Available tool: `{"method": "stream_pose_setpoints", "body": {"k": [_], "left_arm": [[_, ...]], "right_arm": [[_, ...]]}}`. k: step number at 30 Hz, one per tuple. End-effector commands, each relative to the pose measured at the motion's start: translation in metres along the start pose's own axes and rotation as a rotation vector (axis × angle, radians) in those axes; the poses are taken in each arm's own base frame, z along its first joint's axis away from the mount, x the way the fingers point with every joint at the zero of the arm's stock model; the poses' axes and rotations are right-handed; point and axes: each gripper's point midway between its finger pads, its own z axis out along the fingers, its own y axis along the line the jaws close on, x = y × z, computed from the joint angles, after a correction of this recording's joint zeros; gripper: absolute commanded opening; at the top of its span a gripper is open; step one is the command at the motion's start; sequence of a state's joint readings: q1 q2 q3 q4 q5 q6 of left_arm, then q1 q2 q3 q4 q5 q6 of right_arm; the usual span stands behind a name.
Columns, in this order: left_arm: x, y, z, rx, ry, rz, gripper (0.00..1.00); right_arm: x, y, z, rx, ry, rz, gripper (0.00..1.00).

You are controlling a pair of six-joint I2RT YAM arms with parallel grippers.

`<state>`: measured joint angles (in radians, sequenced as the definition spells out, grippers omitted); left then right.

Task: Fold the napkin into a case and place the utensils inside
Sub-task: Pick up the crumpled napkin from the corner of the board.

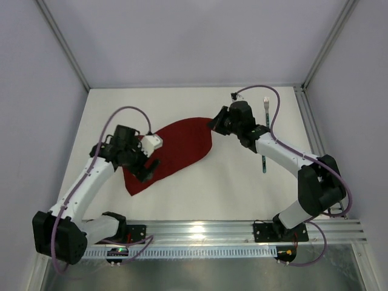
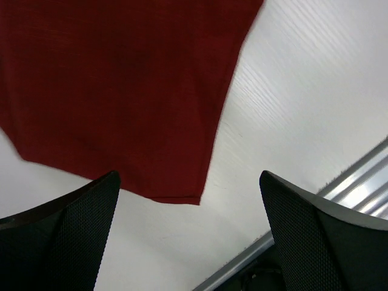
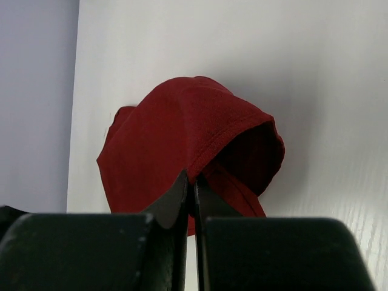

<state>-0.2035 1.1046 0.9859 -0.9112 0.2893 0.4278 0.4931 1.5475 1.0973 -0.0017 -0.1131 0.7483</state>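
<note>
Well, the thin fork [image 1: 265, 107] with its silver metal head and teal-green handle lies near the far right edge of the white table [image 1: 242, 188]; the right arm [image 1: 285, 154] crosses over its middle, so from above I see only the tines and the end of the handle.

The soft, dark red fabric napkin [image 1: 176, 151] is spread left of centre on the table, its near corner poking out past the left gripper and in plain sight from above. The right gripper [image 3: 193, 182] is pinched tight on the hem at the napkin's far right corner, lifting it off the table; the raised cloth arches over into a hood, and the hollow beneath it is too dark for me to read. The napkin's far side is cut off in the left wrist view.

The left gripper [image 2: 188, 179] hangs over the napkin's near edge with its fingers [image 2: 79, 224] spread wide, holding nothing.
</note>
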Motion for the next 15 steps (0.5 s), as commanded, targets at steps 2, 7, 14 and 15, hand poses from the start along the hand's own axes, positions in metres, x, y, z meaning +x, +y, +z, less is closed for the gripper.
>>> {"method": "stream_pose_setpoints", "body": {"k": [2,7,14,15], "left_arm": [[0.04,-0.025,0.026,0.003,0.178,0.222,0.98],[0.067,-0.01,0.028,-0.088,0.261,0.318,0.95],[0.118,-0.023,0.046,0.015,0.398,0.37,0.96],[0.122,-0.023,0.048,0.021,0.41,0.367,0.95]], "right_arm": [[-0.026,0.017,-0.01,-0.068,-0.119,-0.004,0.04],[-0.015,0.007,-0.009,-0.049,-0.096,-0.036,0.04],[-0.009,0.003,-0.008,-0.049,-0.079,-0.042,0.04],[-0.011,0.005,-0.008,-0.051,-0.083,-0.044,0.04]]}}
